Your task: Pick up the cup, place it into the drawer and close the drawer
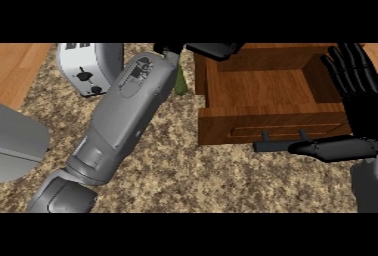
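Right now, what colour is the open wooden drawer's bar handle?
The handle is dark grey, nearly black; head view.

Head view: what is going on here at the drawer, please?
The robot's left hand is at the back left corner of the open wooden drawer. A green object, probably the cup, shows beside that wrist, outside the drawer and mostly hidden; whether it is held cannot be told. It is not yet in the drawer. The right hand is open at the drawer's right side. A toaster stands at the left.
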Action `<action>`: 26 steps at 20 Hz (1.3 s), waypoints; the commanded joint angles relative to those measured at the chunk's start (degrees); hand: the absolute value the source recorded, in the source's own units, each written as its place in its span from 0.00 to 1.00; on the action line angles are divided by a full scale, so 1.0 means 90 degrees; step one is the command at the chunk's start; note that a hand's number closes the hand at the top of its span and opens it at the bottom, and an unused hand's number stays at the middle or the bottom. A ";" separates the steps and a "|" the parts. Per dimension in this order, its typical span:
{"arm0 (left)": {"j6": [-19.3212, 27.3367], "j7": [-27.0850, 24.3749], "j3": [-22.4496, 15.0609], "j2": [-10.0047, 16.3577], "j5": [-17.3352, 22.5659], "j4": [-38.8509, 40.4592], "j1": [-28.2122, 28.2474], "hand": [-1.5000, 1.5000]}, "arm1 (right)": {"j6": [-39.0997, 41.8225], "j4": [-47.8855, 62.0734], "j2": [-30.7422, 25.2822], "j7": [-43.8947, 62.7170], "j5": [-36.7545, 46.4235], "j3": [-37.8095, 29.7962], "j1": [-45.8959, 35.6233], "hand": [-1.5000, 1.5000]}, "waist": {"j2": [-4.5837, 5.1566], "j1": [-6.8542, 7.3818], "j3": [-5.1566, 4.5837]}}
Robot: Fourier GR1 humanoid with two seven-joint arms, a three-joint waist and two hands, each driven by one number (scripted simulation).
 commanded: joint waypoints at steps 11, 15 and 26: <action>-0.0020 0.0703 -0.1507 -0.0006 0.0608 0.2258 -0.0913 1.00 | 0.0304 0.0139 -0.0061 -0.0062 -0.0194 0.0133 -0.0394 0.00 | 0.0180 -0.0693 0.0014; -0.0147 0.0799 -0.1781 -0.0006 0.0780 0.2361 -0.0869 1.00 | 0.0240 0.0067 0.0020 0.0133 -0.0339 0.0149 -0.0617 0.00 | 0.0195 -0.0867 0.0008; -0.0272 -0.0424 -0.1647 -0.0006 0.1945 0.1723 -0.0204 0.00 | 0.1435 0.0096 0.0339 0.0006 -0.1065 0.1212 -0.0671 1.00 | 0.0308 -0.1124 -0.0004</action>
